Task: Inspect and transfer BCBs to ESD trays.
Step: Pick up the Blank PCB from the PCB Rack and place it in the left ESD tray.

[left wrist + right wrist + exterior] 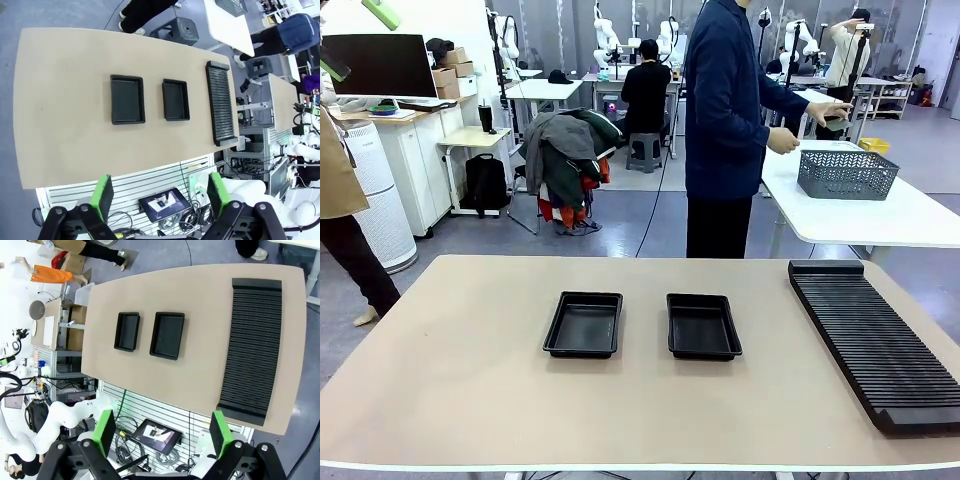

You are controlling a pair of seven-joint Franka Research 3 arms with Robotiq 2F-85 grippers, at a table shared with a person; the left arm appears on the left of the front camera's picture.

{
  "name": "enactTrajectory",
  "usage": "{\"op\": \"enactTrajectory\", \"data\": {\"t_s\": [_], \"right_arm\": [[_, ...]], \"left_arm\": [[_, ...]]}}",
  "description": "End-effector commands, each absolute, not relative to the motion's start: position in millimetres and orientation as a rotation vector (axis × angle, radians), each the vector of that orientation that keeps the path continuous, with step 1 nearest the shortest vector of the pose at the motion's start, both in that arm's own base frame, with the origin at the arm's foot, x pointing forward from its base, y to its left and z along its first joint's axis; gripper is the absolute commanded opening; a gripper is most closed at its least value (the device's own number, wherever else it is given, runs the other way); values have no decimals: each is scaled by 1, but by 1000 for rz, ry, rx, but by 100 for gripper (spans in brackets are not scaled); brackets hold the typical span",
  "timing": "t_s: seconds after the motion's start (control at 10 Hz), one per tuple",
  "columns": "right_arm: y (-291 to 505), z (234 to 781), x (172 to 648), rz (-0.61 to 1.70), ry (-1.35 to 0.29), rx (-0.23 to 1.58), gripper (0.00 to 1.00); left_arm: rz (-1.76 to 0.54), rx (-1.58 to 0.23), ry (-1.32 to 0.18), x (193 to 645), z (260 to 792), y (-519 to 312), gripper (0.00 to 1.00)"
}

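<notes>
Jaws of the left gripper (161, 194) and right gripper (162, 432) stand wide, holding nothing, above the near edge of the table (450, 380). Two shallow black rectangular plastic ESD trays (584, 326) (703, 328) lie bare mid-table, with a long black ribbed rack (875, 345) along the right edge. Whatever goes in should sit flat inside the rims, and no writing is legible.

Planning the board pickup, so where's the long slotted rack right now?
Front view: the slotted rack lies on the right side of the table, just right of the right-hand ESD tray.
</notes>
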State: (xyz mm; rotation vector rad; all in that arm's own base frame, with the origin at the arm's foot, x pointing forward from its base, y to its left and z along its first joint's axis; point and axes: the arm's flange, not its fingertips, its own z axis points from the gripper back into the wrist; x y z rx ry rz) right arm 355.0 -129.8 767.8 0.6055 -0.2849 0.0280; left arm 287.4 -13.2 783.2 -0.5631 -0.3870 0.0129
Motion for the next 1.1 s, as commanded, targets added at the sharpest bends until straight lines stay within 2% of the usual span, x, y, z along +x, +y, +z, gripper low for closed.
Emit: {"op": "enactTrajectory", "data": {"t_s": [0.0,0.7,1.0], "right_arm": [[-133,768,356,39,-302,567,100],[-128,766,356,25,-302,531,100],[-132,768,355,23,-282,583,100]], "left_arm": [[35,-516,-361,290,788,-14,100],[41,-488,-326,294,791,-14,100],[13,-508,-362,295,785,-14,100]]}}
